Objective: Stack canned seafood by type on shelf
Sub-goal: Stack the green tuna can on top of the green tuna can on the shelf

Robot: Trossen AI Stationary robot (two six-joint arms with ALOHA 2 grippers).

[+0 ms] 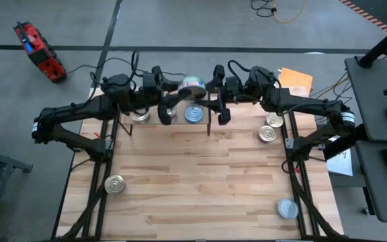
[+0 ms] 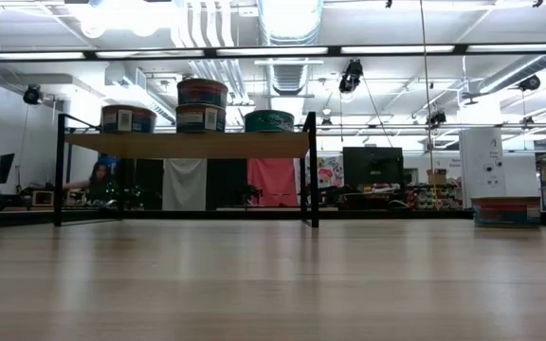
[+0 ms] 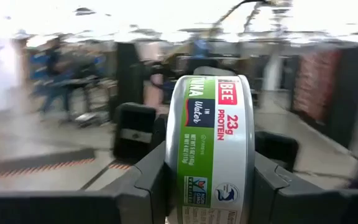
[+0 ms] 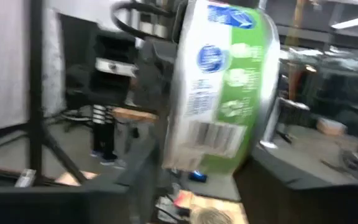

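Note:
A tin [image 1: 192, 85] with a green and white label hangs over the far edge of the table, above the shelf [image 2: 188, 144]. My left gripper [image 3: 210, 186] is shut on it from the table's left. My right gripper [image 4: 210, 186] reaches in from the right and stands open, its fingers on either side of the same tin [image 4: 222, 87], a little wider than it. Three tins [image 2: 129, 118] [image 2: 200, 117] [image 2: 269, 120] stand on the shelf board, and one more [image 2: 202, 93] is stacked on the middle one. My left gripper pinches the tin between its two fingers, one finger [image 3: 148, 180] on each flat face, beside the rim [image 3: 174, 162]. The fingers come in level from the table's left. The tin stands on edge, its label band [image 3: 210, 124] facing the wrist, lifted clear of the shelf.
Two tins [image 1: 274, 119] [image 1: 267, 134] lie on the table at the far right. A golden-lidded tin [image 1: 115, 184] sits near the left edge and a silver one [image 1: 287, 208] near the front right. The shelf's black frame post [image 1: 209, 124] stands under the grippers.

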